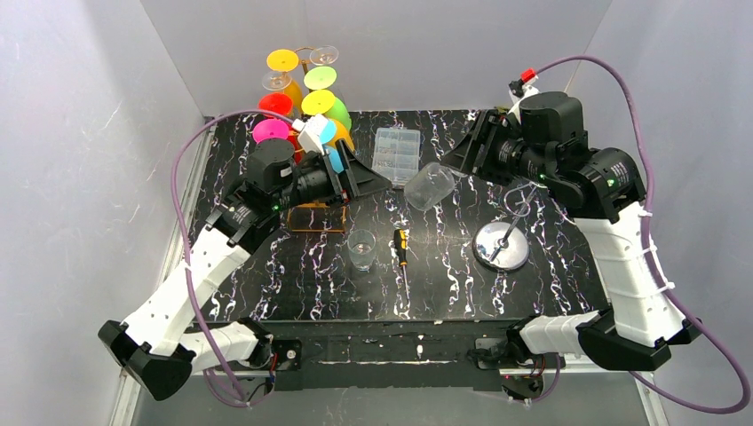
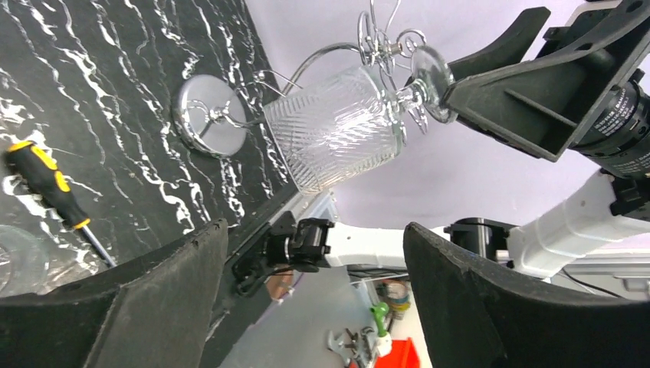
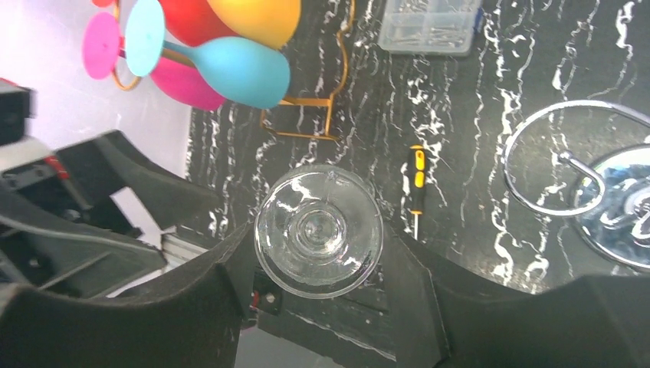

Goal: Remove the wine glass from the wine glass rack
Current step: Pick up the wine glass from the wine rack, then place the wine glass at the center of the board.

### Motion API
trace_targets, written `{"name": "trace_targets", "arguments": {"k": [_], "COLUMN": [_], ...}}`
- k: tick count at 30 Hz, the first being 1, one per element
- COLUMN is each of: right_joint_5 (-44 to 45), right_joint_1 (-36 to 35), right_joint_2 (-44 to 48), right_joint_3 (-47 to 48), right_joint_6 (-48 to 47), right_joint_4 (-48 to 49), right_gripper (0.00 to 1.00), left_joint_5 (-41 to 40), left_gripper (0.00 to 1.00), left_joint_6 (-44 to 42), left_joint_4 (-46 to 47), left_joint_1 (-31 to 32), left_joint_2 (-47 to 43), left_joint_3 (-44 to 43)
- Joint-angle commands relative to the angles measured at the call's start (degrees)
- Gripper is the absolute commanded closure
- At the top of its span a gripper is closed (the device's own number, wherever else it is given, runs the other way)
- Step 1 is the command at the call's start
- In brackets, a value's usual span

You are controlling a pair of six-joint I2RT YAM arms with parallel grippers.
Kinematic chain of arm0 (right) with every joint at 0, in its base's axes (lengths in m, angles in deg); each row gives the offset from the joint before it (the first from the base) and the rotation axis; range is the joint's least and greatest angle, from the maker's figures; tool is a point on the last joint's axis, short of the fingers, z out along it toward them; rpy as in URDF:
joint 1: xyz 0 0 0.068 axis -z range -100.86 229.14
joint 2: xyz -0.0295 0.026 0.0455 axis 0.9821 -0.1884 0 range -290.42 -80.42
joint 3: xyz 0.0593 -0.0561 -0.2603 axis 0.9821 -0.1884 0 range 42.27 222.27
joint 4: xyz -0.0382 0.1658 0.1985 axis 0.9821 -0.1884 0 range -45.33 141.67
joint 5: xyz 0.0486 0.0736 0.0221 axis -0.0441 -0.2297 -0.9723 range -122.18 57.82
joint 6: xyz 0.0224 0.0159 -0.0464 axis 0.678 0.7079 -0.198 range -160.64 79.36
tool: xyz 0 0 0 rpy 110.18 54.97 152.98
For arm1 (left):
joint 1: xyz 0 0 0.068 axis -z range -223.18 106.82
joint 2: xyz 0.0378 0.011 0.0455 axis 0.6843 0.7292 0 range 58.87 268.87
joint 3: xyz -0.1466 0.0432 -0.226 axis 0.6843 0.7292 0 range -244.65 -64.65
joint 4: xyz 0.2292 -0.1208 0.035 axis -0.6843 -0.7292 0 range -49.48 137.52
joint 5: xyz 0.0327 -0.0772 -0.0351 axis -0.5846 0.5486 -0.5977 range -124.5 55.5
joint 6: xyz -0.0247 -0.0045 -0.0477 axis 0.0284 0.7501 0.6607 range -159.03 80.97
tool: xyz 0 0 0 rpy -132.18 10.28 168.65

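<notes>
A clear ribbed wine glass (image 1: pixel 431 185) lies on its side in the air above the table's middle, bowl pointing left. My right gripper (image 1: pixel 462 160) is shut on its foot end. In the right wrist view the round foot (image 3: pixel 318 230) sits between the two black fingers (image 3: pixel 218 284). The chrome wire rack (image 1: pixel 502 244) stands to the right, apart from the glass; it also shows in the right wrist view (image 3: pixel 567 157). My left gripper (image 1: pixel 373 173) is open and empty, just left of the bowl. The left wrist view shows the glass (image 2: pixel 337 126) ahead of its spread jaws.
A gold rack with several coloured glasses (image 1: pixel 306 98) stands at the back left. A clear plastic parts box (image 1: pixel 396 153) lies behind the glass. A small clear tumbler (image 1: pixel 361 248) and a yellow-black screwdriver (image 1: pixel 401 247) lie on the black marbled table (image 1: pixel 444 284).
</notes>
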Motion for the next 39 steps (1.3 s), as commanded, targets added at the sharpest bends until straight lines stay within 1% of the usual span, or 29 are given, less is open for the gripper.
{"name": "trace_targets", "arguments": {"k": [1,4,9,17,21,22,25,27,28,29,30,32,35,39], "right_joint_5": [-1.82,-2.36,-5.54,-8.29,-9.0,-9.32,-10.63,-10.2,-10.19,-10.36,-10.48,-12.15,-13.79,-15.62], "right_joint_1": [-0.06,-0.06,-0.06,-0.02,0.02,0.07,0.03,0.12,0.31,0.38,0.46,0.73,0.86,0.82], "right_joint_2": [0.13,-0.21,-0.63,0.04,0.2,0.63,1.2,1.59,1.88,2.5,3.1,5.22,6.4,7.85], "right_joint_3": [4.12,4.67,4.74,3.02,2.02,1.17,-0.94,-1.64,-2.51,-3.83,-5.98,-12.38,-16.9,-23.07], "right_joint_6": [4.22,5.78,7.42,9.98,10.29,10.47,11.69,12.09,12.67,13.23,13.85,16.36,18.73,21.79], "right_joint_4": [9.78,11.91,15.25,20.72,22.23,23.13,25.63,26.34,27.23,28.39,29.66,35.38,40.21,45.65], "right_gripper": [0.74,0.73,0.73,0.73,0.72,0.72,0.71,0.71,0.71,0.71,0.71,0.71,0.7,0.7], "left_joint_5": [7.21,9.71,10.88,12.21,12.05,12.1,11.84,11.4,11.1,10.64,10.12,9.01,8.33,6.68], "left_gripper": [0.19,0.23,0.32,0.41,0.45,0.48,0.66,0.72,0.78,0.84,0.88,0.96,1.0,1.0], "left_joint_6": [9.53,14.82,16.62,21.11,24.0,25.37,27.3,28.27,29.43,30.45,30.73,30.85,30.76,30.49], "left_joint_4": [12.32,19.97,21.98,27.15,32.36,34.54,38.47,40.18,41.82,42.99,43.56,43.78,43.76,43.42], "left_joint_1": [-1.68,-2.72,-3.35,-3.7,-3.9,-3.97,-4.06,-4.06,-4.15,-4.15,-4.15,-4.15,-4.21,-4.16], "left_joint_2": [-2.08,-1.98,-1.85,-0.55,-0.08,0.1,0.65,0.57,0.68,0.72,0.59,0.08,-0.01,-0.21], "left_joint_3": [4.46,7.57,7.33,7.15,7.84,8.14,7.56,7.67,7.71,7.87,7.84,6.84,6.28,6.26]}}
